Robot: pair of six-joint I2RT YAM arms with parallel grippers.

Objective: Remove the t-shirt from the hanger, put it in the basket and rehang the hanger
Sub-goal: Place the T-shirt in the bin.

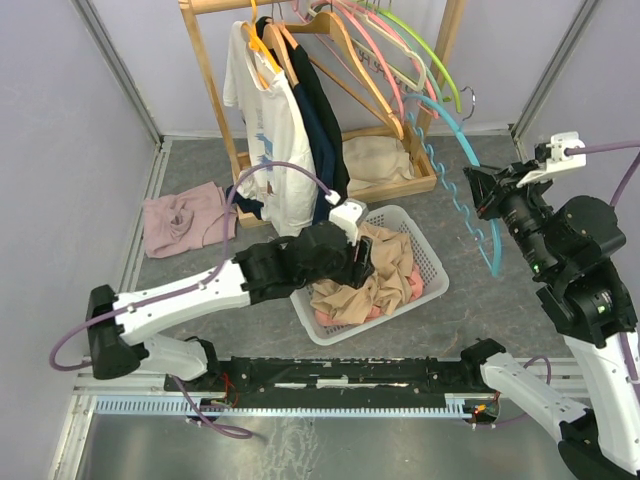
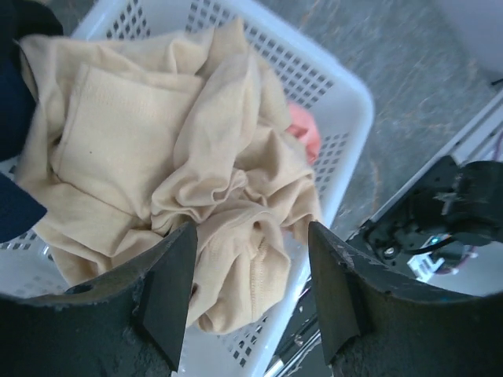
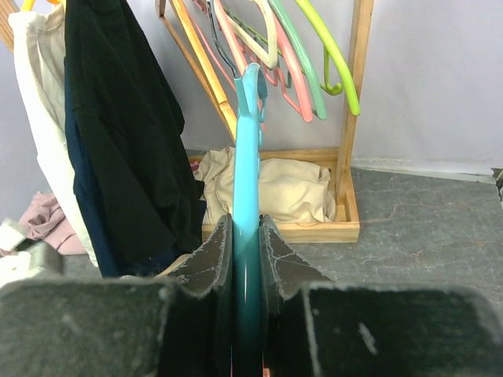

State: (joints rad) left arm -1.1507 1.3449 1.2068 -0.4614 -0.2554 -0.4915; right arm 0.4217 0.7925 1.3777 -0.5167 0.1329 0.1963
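The left claw (image 2: 250,271) hangs open over the white basket (image 2: 350,106), where the beige t-shirt (image 2: 157,157) lies crumpled. The right claw (image 3: 246,243) clamps the bare teal hanger (image 3: 247,149). This looks like the pick-up step; next, the left arm should reach down and grab the cloth.

Basket (image 1: 430,262) is white lattice plastic, with a pale tan t-shirt (image 2: 141,149) lying over a coral-pink garment (image 2: 302,129); the desk (image 1: 200,170) is mottled dark grey, with a dusty pink garment (image 1: 185,220) on it. Rack (image 1: 205,80) is light wood and carries a white tee (image 1: 265,130) with blue print, a navy top (image 1: 320,130), a black top (image 3: 118,118), a cream cloth (image 3: 291,188) on its base, plus a pink hanger (image 3: 297,82) and a lime hanger (image 3: 332,49). Turquoise hanger (image 3: 247,181) sits in the right gripper (image 3: 246,236), fingers on that and the left gripper (image 2: 251,236) are scuffed dark grey, and the cables (image 1: 285,165) are purple.
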